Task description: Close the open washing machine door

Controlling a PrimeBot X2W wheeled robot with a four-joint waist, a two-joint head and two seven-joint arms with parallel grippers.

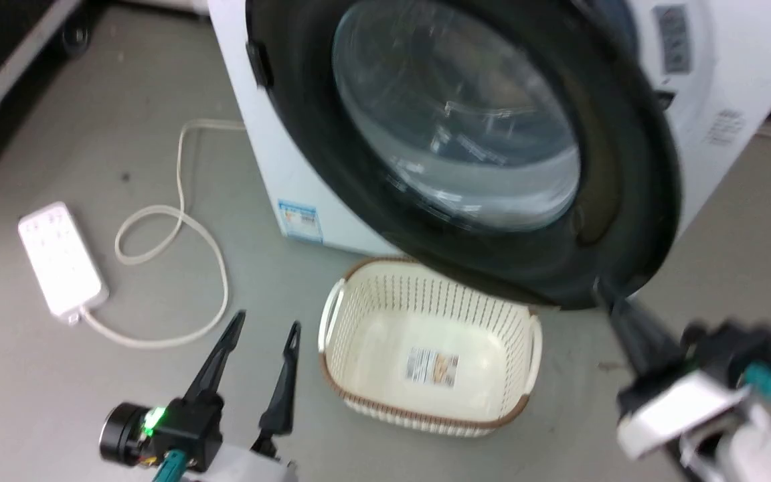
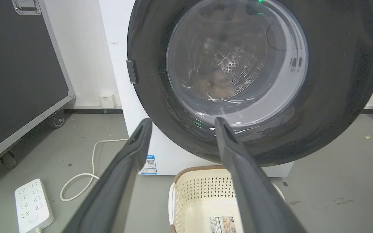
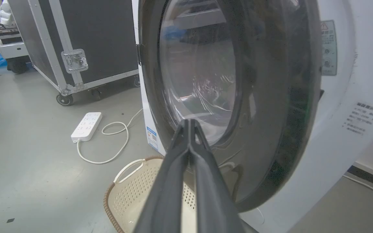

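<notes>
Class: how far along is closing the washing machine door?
Done: not yet, the door still stands well out from the white machine front. In hand: the right gripper, shut, is at the door's lower rim. To do: a gap shows at its edge, so it must be pushed shut. The left gripper is open, idle.

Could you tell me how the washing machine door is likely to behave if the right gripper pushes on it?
The washing machine door looks rigid, so it should swing as one piece rather than flex. Its glossy black rim may let the shut right gripper slide. The bulging glass bowl probably makes it fairly heavy.
</notes>
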